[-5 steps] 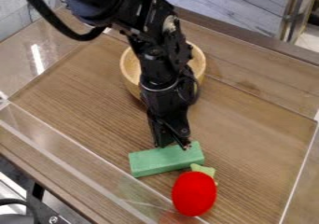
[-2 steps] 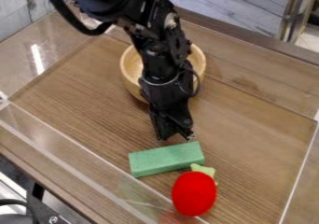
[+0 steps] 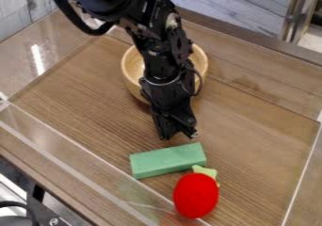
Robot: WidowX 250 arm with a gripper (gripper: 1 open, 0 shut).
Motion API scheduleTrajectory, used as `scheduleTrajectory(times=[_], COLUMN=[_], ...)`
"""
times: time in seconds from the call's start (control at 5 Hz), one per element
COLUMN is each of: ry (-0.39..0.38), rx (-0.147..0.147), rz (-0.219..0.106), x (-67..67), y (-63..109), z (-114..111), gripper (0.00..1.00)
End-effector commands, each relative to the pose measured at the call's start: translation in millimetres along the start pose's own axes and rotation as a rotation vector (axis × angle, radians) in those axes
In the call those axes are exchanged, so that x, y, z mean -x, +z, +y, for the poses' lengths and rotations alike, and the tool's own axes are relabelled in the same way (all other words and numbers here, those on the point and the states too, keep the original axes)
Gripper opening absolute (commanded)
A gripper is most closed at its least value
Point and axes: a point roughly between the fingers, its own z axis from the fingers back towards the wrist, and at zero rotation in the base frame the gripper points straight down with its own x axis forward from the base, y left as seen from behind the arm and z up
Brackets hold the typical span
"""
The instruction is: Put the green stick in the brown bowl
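The green stick [image 3: 168, 160] lies flat on the wooden table, a light green block near the front. My gripper [image 3: 175, 133] points straight down just behind it, a little above the table, open with nothing between its fingers. The stick is not held. The brown bowl [image 3: 136, 72] stands further back, partly hidden behind my black arm [image 3: 149, 32].
A red round toy [image 3: 195, 194] with a small green leaf rests right in front of the stick. Clear plastic walls [image 3: 51, 140] run along the table's front and left sides. A table leg [image 3: 297, 23] stands at the back right.
The gripper has pulled back from over the green stick toward the bowl and now stands just behind it. The stick lies where it was.
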Motion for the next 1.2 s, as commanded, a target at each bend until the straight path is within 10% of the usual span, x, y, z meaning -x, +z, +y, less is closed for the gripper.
scheduleTrajectory(times=[0.0,0.6,1.0], ry=[0.02,0.041,0.035], rx=[-0.021,-0.018,-0.018], rz=[-0.049,-0.063,-0.119], x=[-12.5,-14.1,-22.8], y=[7.2,4.5,31.9], z=[8.4,7.7,13.6], gripper=[0.0,0.0,0.0])
